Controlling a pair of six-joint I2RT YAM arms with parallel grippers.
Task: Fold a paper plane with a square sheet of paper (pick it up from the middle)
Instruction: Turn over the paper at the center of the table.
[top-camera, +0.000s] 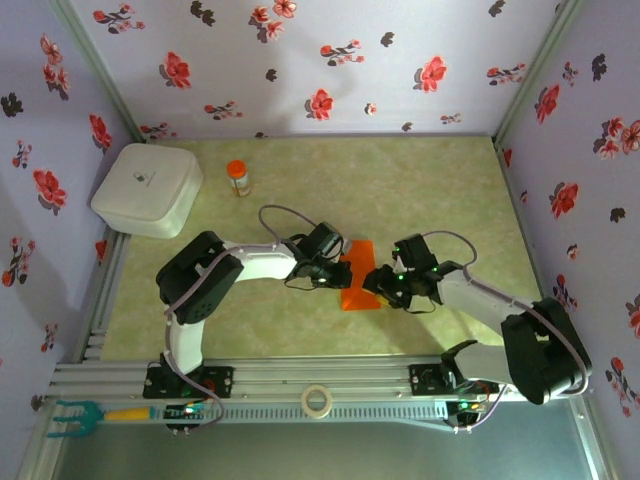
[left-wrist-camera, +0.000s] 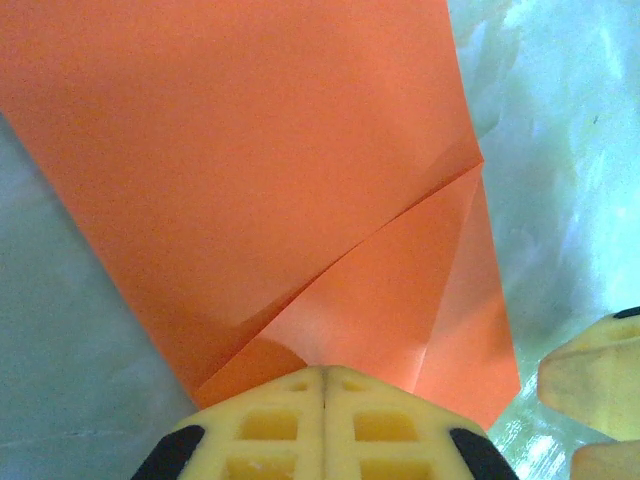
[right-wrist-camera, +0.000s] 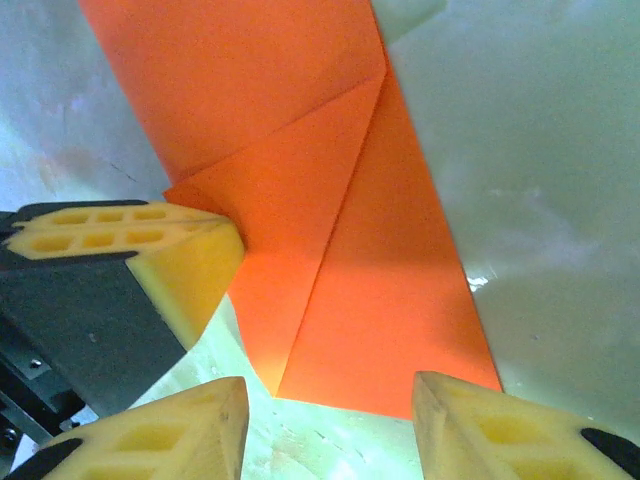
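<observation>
The square sheet of paper (top-camera: 358, 276) lies flat on the table as a bright orange strip with one corner creased into a triangular flap (left-wrist-camera: 390, 290). My left gripper (top-camera: 334, 268) is shut, and its joined tips (left-wrist-camera: 325, 383) rest on the flap's edge with nothing pinched between them. From the right, my right gripper (top-camera: 379, 284) is open, its fingers (right-wrist-camera: 500, 430) straddling the paper's near edge (right-wrist-camera: 380, 395). In the right wrist view the left gripper's yellow finger (right-wrist-camera: 185, 265) touches the paper's side. The right gripper's fingertips (left-wrist-camera: 595, 375) show beside the paper in the left wrist view.
A white lidded box (top-camera: 148, 188) stands at the back left, with a small orange-capped bottle (top-camera: 238, 178) next to it. A tape roll (top-camera: 317, 400) and a teal-headed tool (top-camera: 80, 415) lie on the front rail. Flowered walls close in three sides.
</observation>
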